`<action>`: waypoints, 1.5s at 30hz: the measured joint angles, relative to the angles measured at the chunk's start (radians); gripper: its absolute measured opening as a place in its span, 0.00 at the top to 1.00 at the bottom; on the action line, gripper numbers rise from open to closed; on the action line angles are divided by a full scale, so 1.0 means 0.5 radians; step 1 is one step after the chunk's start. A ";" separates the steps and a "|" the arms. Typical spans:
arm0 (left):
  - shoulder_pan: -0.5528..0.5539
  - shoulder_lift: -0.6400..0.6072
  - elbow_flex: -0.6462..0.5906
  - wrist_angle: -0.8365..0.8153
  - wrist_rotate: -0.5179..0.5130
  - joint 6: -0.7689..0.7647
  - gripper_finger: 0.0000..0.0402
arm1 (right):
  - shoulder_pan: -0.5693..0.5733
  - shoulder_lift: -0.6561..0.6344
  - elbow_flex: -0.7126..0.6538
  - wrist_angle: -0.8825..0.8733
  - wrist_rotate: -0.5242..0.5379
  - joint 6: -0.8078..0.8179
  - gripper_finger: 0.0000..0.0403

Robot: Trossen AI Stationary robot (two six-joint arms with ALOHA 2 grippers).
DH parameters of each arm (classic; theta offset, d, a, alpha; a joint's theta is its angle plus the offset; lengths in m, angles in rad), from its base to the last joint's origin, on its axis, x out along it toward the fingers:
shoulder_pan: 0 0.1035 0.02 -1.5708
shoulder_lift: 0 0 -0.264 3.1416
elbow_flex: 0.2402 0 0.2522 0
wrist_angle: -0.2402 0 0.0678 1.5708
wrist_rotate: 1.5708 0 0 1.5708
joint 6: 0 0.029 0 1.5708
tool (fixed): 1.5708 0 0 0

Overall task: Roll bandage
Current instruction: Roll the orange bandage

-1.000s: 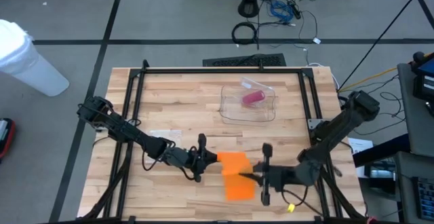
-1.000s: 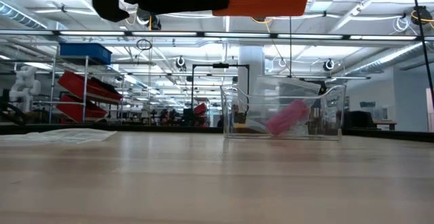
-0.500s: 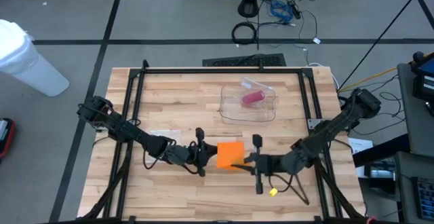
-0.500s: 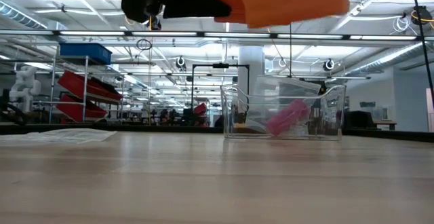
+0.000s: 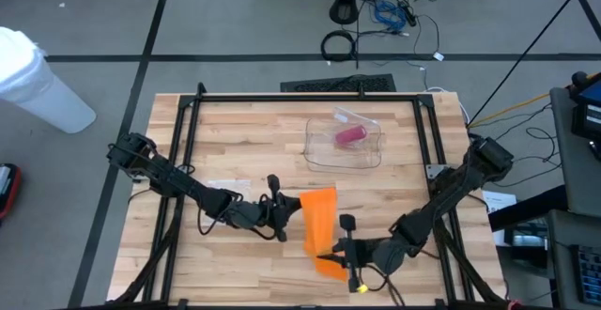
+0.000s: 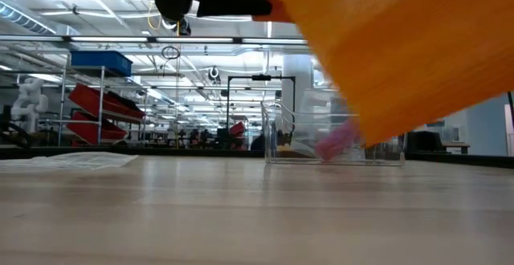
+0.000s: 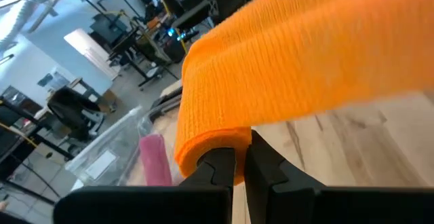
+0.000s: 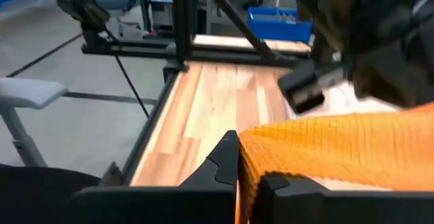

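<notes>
- The long strip of orange stretchy bandage [image 5: 319, 230] hangs in the lower middle of the high view, above the light wooden table [image 5: 244, 141].
- The left gripper [image 5: 289, 209] is at the strip's upper end.
- The right gripper [image 5: 329, 256] is at its lower end.
- The clear plastic box [image 5: 344, 142] sits above them in the frame, with a small pink roll [image 5: 351, 136] inside.

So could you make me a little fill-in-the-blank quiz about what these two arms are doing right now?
1. Both tools grip a strip of bandage coloured ____.
2. The left tool and the right tool are both ____ on it.
3. The clear container holds a ____ roll.
4. The tabletop is made of ____.

Missing words: orange; shut; pink; wood
</notes>
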 joint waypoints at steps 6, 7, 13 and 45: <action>-0.055 0.000 0.000 0.114 -0.032 0.117 0.97 | 0.002 0.051 -0.001 -0.064 0.094 0.065 1.00; -0.064 0.000 0.000 0.129 -0.041 0.138 0.97 | 0.002 0.050 -0.001 -0.082 0.107 0.088 1.00; -0.096 0.000 0.001 0.211 -0.056 0.172 0.97 | 0.000 0.051 -0.001 -0.130 0.121 0.148 1.00; -0.141 -0.078 0.002 0.213 0.139 0.103 0.97 | 0.321 -0.011 -0.193 -0.608 0.687 1.011 0.58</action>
